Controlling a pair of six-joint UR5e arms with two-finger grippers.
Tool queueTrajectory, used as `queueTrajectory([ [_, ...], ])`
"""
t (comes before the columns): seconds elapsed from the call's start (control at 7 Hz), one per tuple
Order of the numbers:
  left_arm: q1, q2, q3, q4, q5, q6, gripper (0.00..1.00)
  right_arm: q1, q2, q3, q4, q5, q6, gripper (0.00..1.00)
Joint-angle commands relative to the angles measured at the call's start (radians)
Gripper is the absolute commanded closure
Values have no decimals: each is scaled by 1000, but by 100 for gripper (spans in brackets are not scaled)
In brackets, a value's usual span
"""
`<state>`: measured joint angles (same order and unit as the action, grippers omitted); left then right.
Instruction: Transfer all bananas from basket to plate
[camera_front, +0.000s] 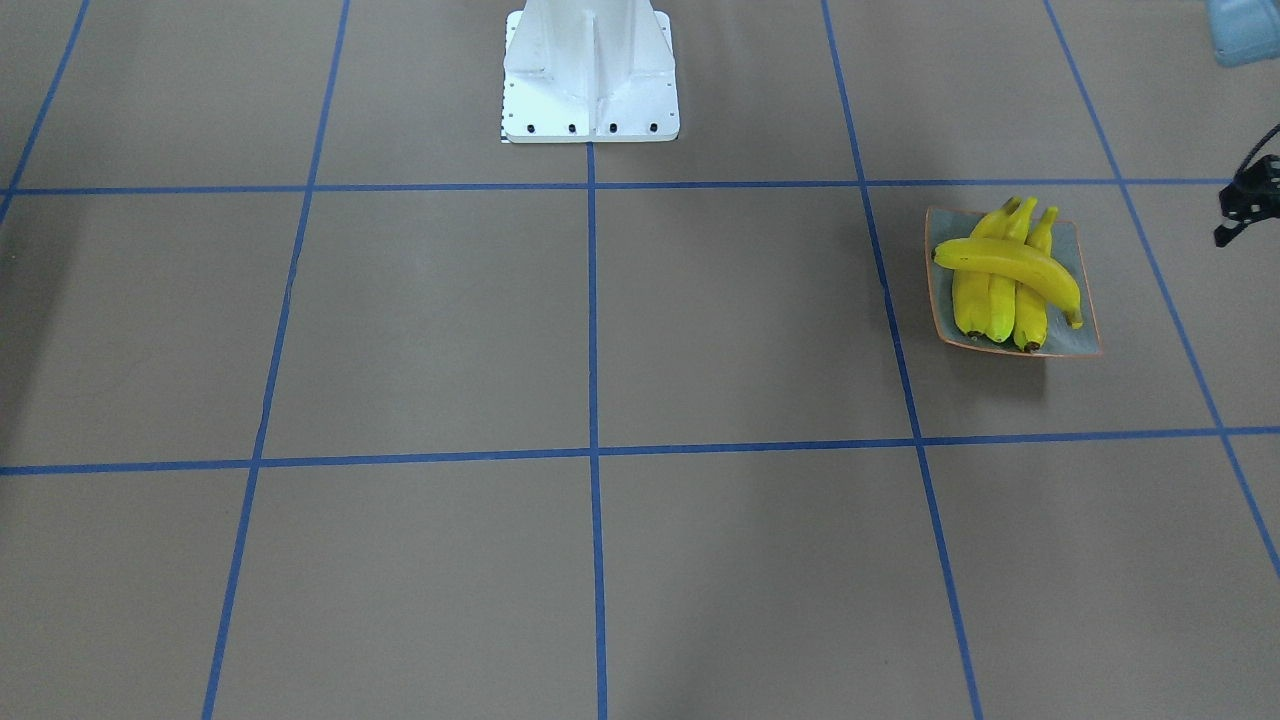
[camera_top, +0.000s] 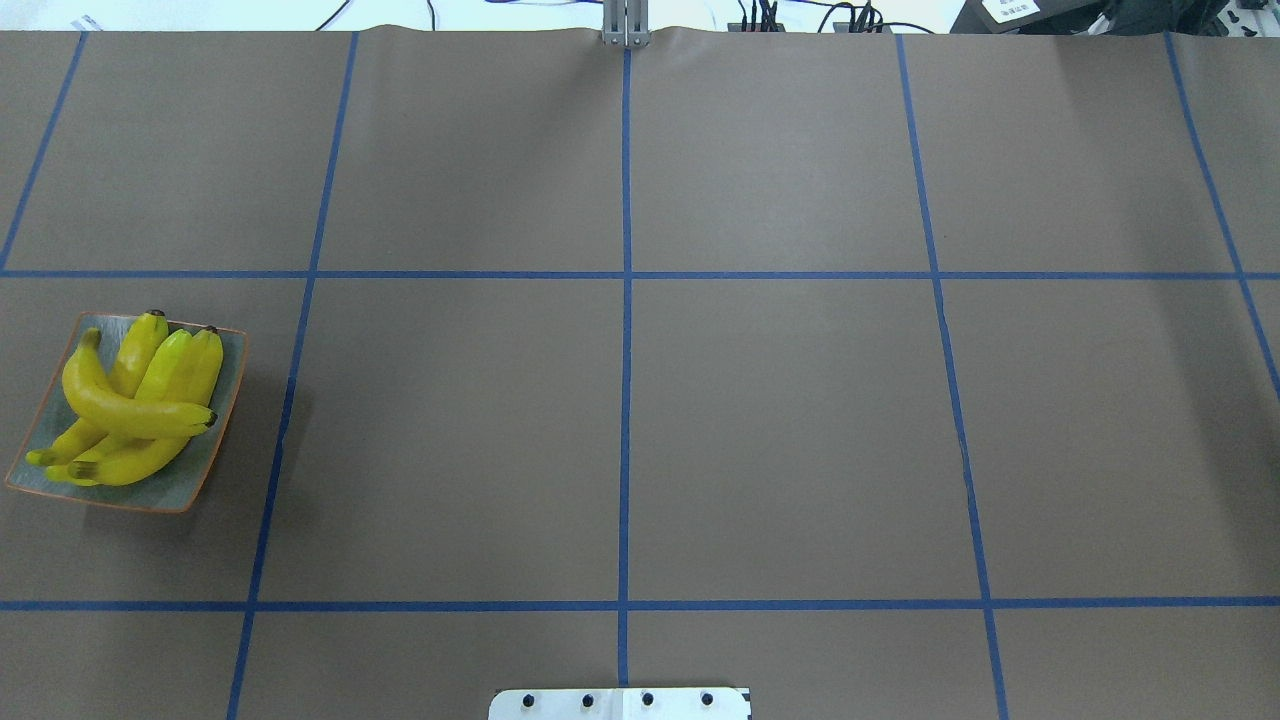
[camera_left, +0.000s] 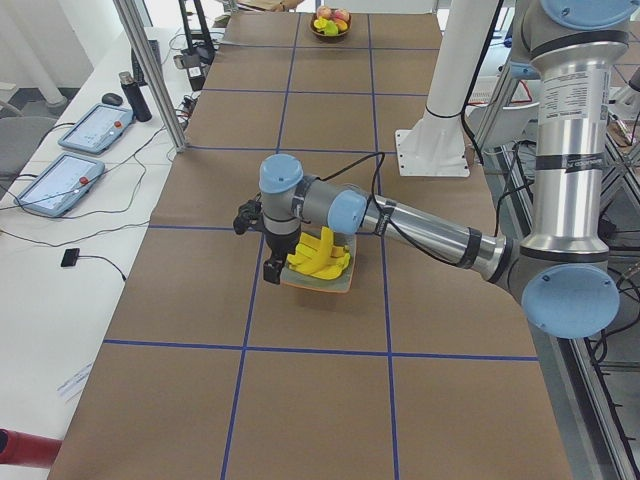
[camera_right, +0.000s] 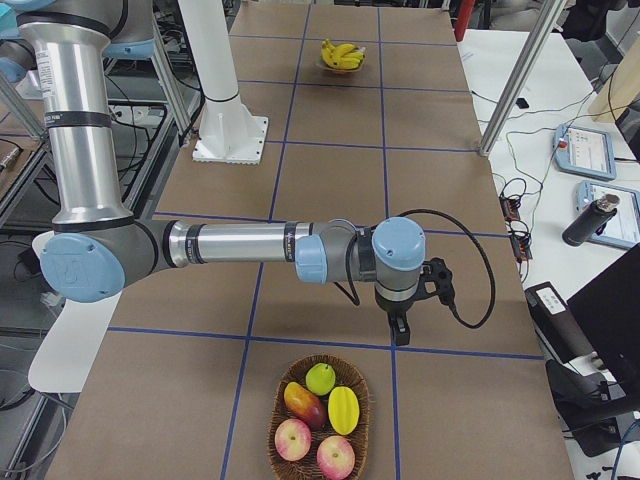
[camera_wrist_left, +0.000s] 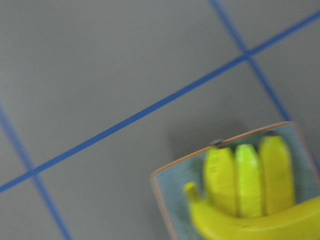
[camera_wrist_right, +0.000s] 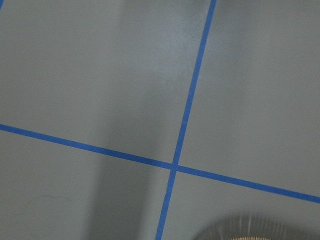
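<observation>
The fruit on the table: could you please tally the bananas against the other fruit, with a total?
bananas: 4, on the plate
other fruit: 5, in the basket
Total: 9

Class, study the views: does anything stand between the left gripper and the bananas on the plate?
Nothing visible does. The left gripper hangs beside the plate, on its side away from the robot. Only table surface shows between it and the bananas piled there.
</observation>
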<state>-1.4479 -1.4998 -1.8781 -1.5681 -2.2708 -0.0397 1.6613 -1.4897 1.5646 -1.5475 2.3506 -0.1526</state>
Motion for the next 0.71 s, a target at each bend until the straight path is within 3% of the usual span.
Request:
queueTrajectory([
  [0.0,-135,41,66,2,-4,26,0,20,-41,-8,-8,-77,-68,0],
  [0.57,-134,88,31,0,1,54,0,43,-95,2,-10,-108,-87,0],
])
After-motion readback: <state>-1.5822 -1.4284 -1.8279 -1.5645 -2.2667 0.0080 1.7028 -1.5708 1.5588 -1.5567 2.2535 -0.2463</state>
